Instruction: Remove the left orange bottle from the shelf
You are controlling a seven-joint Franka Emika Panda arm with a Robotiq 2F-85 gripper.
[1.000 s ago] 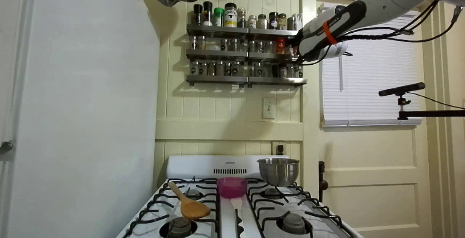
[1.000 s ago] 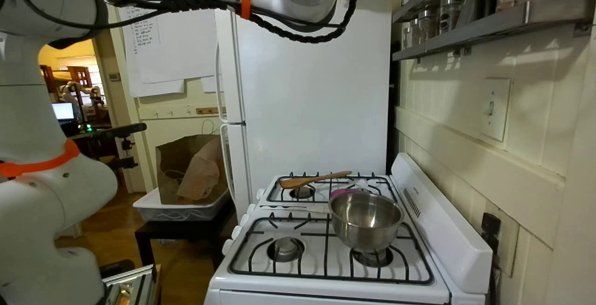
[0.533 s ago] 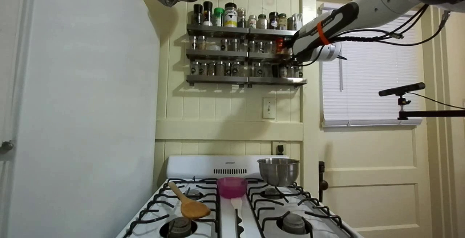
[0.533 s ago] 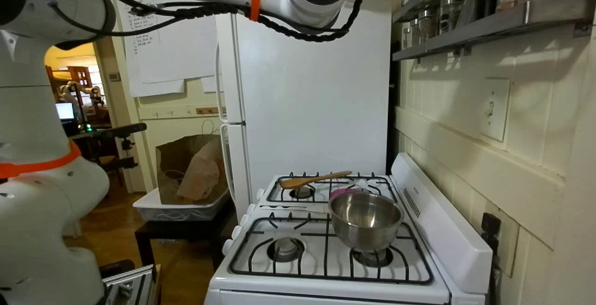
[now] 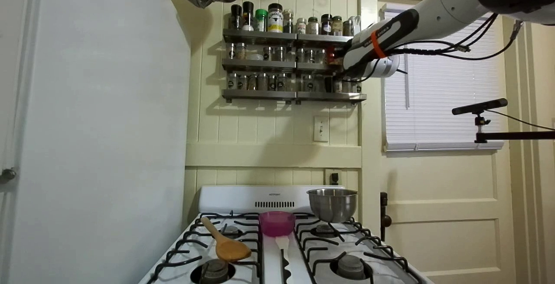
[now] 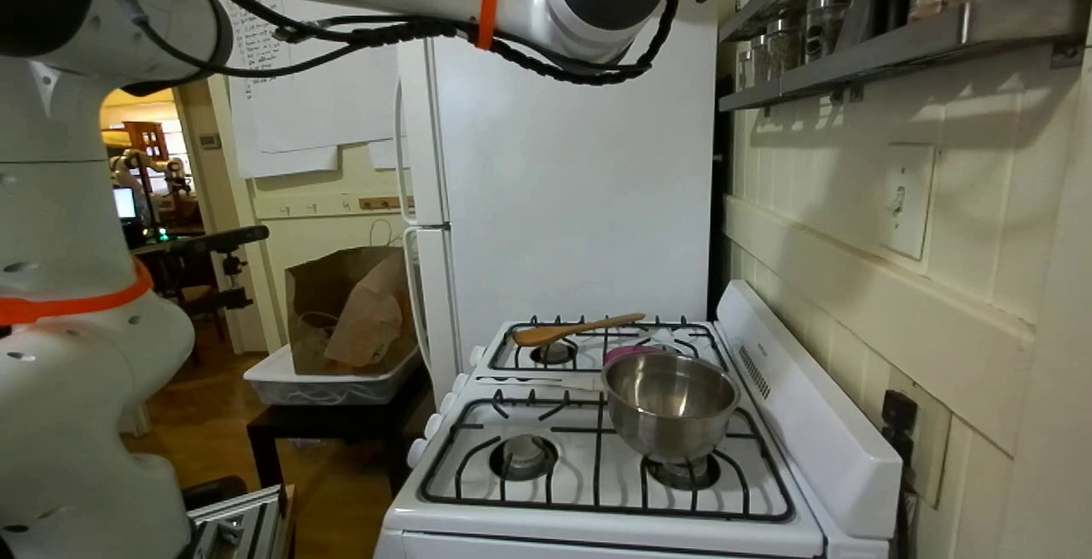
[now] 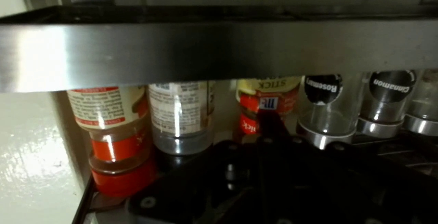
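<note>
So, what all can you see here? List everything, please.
Stove: one, white, against the cream wall
Fridge: one, white, beside the stove
Wooden spoon: one, tan, stove's fridge side
Small bowl: one, pink, stove's rear middle
Metal bowl: one, silver, rear of stove
Utensil: one, white, stove's centre strip
Metal shelves: six, grey, above the stove
Spice jars: too many to count, mixed, on the shelves
Left orange bottle: one, red-orange, middle tier
Right orange bottle: one, red-orange, same tier's end
Blind: one, white, on the door
Paper bag: one, brown, in a white bin
Mounted cameras: two, black, one per exterior view
Robot arm: one, white, near the shelves
Hand: one, black, at the middle tier
</note>
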